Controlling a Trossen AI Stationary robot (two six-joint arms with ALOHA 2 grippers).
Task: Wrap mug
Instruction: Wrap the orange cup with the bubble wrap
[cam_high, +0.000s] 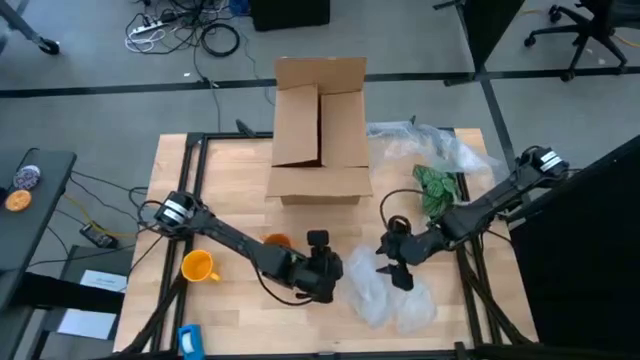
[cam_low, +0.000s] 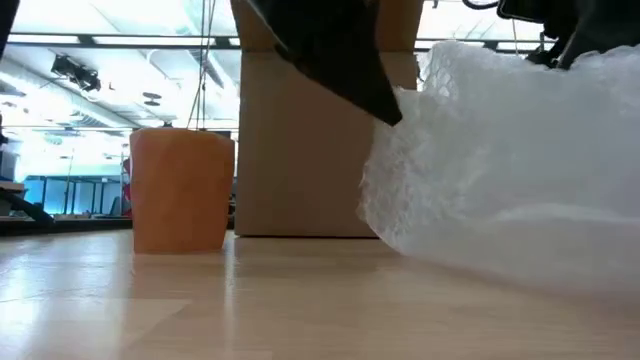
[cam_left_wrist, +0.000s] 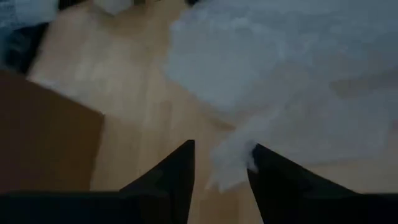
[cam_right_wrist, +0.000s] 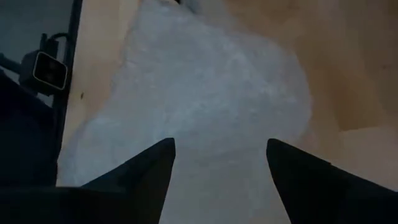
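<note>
High view first: the mug (cam_high: 199, 266) sits on the wooden surface (cam_high: 230, 175) near its front left edge, well apart from both grippers. Left gripper (cam_high: 335, 270) is down low at the left edge of the bubble wrap (cam_high: 395, 298), and from its wrist view the fingers (cam_left_wrist: 174, 177) stand narrowly apart with a corner of the wrap (cam_left_wrist: 227, 163) between them. Right gripper (cam_high: 392, 268) hangs over the wrap's far edge, fingers (cam_right_wrist: 146, 171) spread wide above the sheet (cam_right_wrist: 205, 87). Cardboard box (cam_high: 320, 130) stands open at the back. Low view shows the mug (cam_low: 182, 190) upright, left of the wrap (cam_low: 500, 170).
</note>
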